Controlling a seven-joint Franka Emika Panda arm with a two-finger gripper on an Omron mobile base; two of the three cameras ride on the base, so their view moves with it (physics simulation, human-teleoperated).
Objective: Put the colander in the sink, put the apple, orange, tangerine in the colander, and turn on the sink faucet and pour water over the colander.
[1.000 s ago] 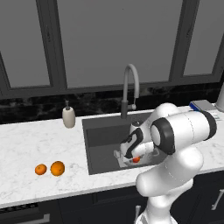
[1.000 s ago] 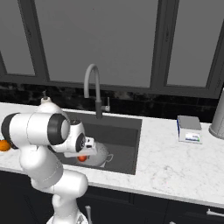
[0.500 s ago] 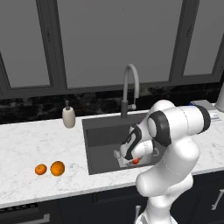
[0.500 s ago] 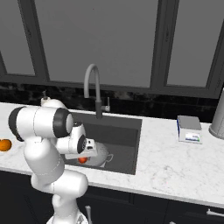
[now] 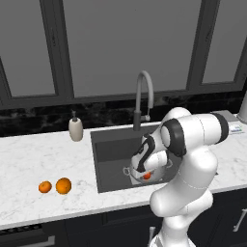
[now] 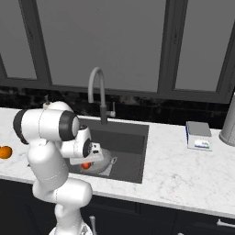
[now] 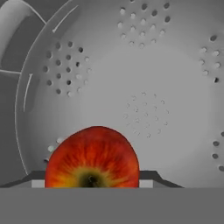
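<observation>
The red apple sits between my gripper's fingertips, which are shut on it. Just beneath it lies the shiny holed colander, one loop handle at the upper left of the hand view. From the base views, my gripper holds the apple low over the colander, which rests in the dark sink near its front. The gooseneck sink faucet stands behind the basin. On the counter to the left lie the orange and, beside it, the smaller tangerine.
A cream soap bottle stands at the sink's back left corner. A small grey scale and a metal vessel sit on the right counter. Dark windows line the back wall.
My hand has edged slightly left over the colander with the apple still in its grip. The colander has shifted slightly in the sink too; nothing else has moved.
</observation>
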